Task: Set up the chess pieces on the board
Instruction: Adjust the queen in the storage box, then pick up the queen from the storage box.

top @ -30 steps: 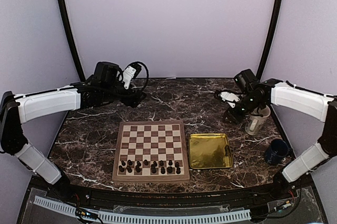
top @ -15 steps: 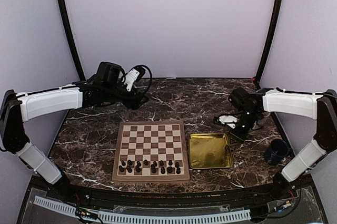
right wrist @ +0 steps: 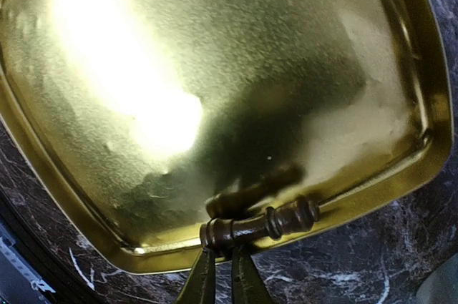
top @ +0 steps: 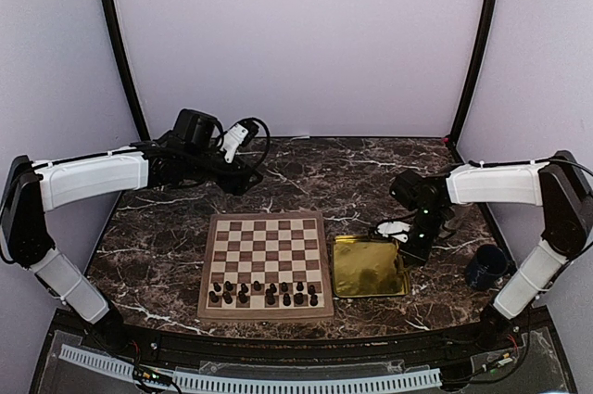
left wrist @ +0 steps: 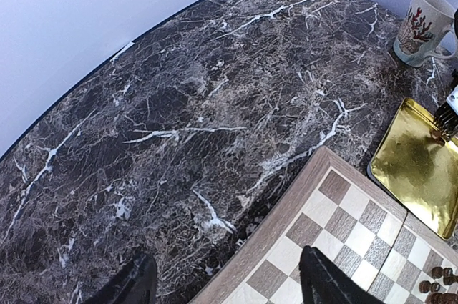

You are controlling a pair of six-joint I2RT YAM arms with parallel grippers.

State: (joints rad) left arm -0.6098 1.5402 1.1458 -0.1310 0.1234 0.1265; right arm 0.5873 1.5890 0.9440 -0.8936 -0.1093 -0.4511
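Closing the right claw at the base of a brown chess piece, lying sideways just beyond the fingertips at the rim of the gold tray. Holding the left claw spread, with nothing between, over the marble surface, with a corner of the board just ahead to its right. Left of the right claw, past the tray, the other chess pieces in the board's two near rows

Lab booth — plain walls, marble tabletop.
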